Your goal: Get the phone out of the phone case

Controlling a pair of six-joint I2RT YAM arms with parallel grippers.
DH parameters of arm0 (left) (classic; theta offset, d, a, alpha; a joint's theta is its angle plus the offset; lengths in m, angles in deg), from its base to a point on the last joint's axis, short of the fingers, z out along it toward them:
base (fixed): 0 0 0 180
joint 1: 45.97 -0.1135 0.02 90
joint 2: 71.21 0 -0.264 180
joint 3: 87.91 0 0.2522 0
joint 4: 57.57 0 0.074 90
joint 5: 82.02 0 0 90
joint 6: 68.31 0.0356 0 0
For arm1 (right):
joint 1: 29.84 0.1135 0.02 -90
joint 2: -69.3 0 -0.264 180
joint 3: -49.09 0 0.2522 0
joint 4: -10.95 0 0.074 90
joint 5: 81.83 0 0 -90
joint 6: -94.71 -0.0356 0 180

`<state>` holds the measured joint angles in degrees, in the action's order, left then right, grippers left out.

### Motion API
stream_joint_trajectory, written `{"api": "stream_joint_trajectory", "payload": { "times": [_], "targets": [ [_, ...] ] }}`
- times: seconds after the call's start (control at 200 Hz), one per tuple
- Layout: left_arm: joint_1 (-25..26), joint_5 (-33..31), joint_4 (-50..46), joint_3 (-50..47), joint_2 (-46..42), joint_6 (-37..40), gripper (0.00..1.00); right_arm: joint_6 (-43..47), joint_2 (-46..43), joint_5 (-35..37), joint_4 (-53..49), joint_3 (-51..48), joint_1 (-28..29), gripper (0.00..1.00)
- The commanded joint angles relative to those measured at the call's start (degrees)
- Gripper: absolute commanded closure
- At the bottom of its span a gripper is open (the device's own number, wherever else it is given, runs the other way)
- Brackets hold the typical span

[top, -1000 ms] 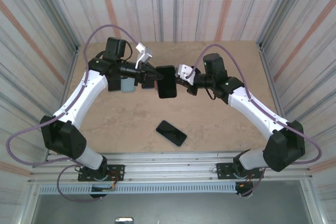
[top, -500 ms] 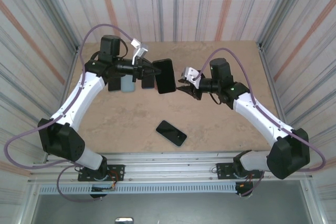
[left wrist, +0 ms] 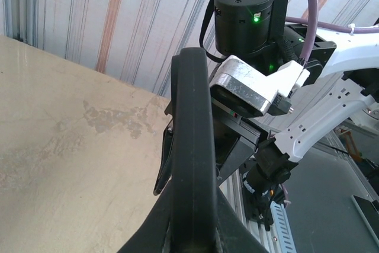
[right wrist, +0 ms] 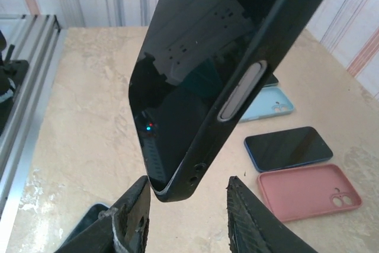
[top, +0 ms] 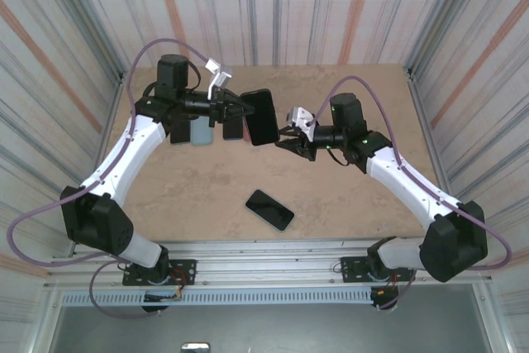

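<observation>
The phone, still in its black phone case (top: pixel 261 117), hangs in the air over the middle of the table. My left gripper (top: pixel 235 112) is shut on its left edge; in the left wrist view the case's rim (left wrist: pixel 192 146) rises edge-on from the closed fingers of the left gripper (left wrist: pixel 192 229). My right gripper (top: pixel 286 136) stands open just right of the phone. In the right wrist view the glossy screen and side button of the phone (right wrist: pixel 219 57) fill the top. Its lower corner sits just above the gap of the right gripper (right wrist: pixel 188 197), close to the left finger, ungripped.
A bare black phone (top: pixel 269 209) lies on the table toward the near edge. Behind the held phone lie a light blue case (right wrist: pixel 266 103), a blue-edged phone (right wrist: pixel 288 147) and a pink case (right wrist: pixel 308 192). Striped walls close in the table.
My right gripper has opened, let go of the phone and drawn back to the right. The left arm has carried the phone slightly up and toward the back.
</observation>
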<state>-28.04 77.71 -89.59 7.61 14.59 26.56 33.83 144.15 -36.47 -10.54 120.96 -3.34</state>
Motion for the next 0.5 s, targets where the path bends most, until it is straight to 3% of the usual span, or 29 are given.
{"api": "stream_joint_trajectory", "payload": {
  "times": [0.0,0.496],
  "targets": [
    [-0.18,3.7,2.87,0.24,-2.45,-1.17,1.0,-1.58,1.21,-1.68,0.57,1.77,-0.38,0.64],
    [-0.18,5.06,3.75,-0.59,-2.3,-1.41,1.0,-3.41,1.26,-5.46,1.38,2.62,-1.34,0.65]
  ]
}}
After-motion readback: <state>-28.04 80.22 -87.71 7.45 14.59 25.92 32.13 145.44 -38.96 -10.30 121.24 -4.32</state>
